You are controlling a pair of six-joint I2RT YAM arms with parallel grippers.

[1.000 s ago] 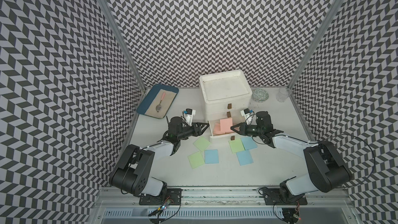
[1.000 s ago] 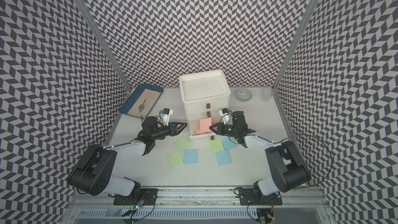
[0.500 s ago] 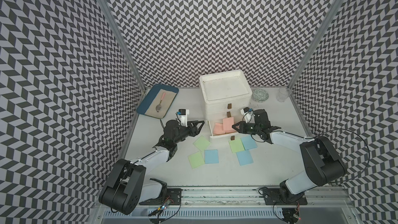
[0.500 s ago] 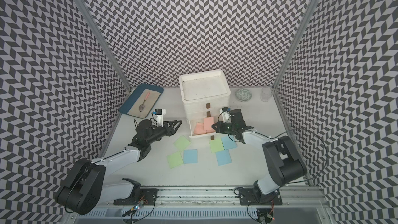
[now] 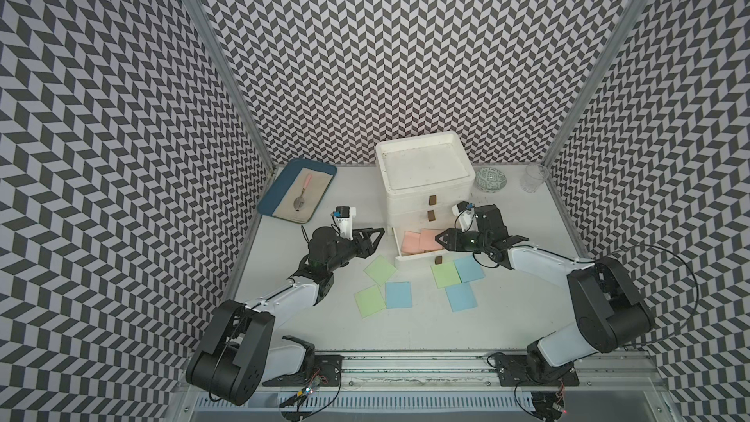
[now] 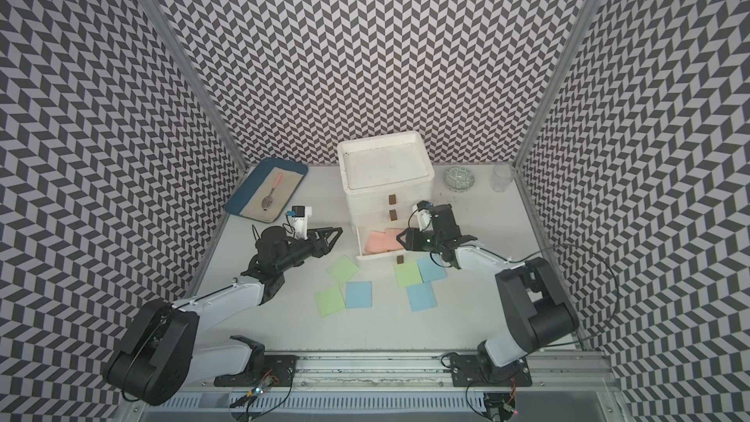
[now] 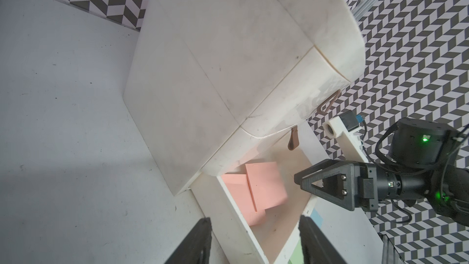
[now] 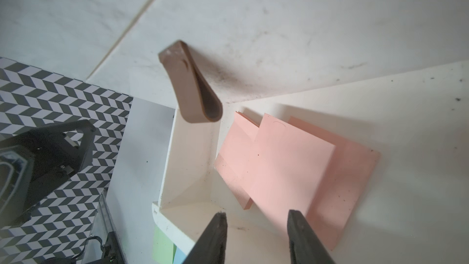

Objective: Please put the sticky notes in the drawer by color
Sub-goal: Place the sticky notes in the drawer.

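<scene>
The white drawer unit [image 5: 424, 164] stands at the back middle with its bottom drawer [image 5: 418, 269] pulled out. Pink sticky notes [image 5: 418, 240] [image 8: 291, 163] [image 7: 264, 186] lie overlapping inside it. Three green sticky notes [image 5: 380, 270] [image 5: 369, 301] [image 5: 445, 274] and three blue ones [image 5: 398, 295] [image 5: 469, 269] [image 5: 462, 297] lie on the table in front. My right gripper [image 5: 440, 238] [image 8: 257, 213] hangs open over the drawer's right side, just above the pink notes, holding nothing. My left gripper [image 5: 377, 235] [image 7: 255, 220] is open and empty just left of the drawer.
A blue tray [image 5: 278, 192] with a spoon [image 5: 302, 194] sits at the back left. A patterned bowl [image 5: 491, 179] and a glass [image 5: 535, 177] stand at the back right. The two upper drawers are closed, each with a brown handle [image 8: 193, 85].
My right gripper has opened and let go of a pink note, which now lies in the drawer on the others. The left gripper stays open beside the drawer.
</scene>
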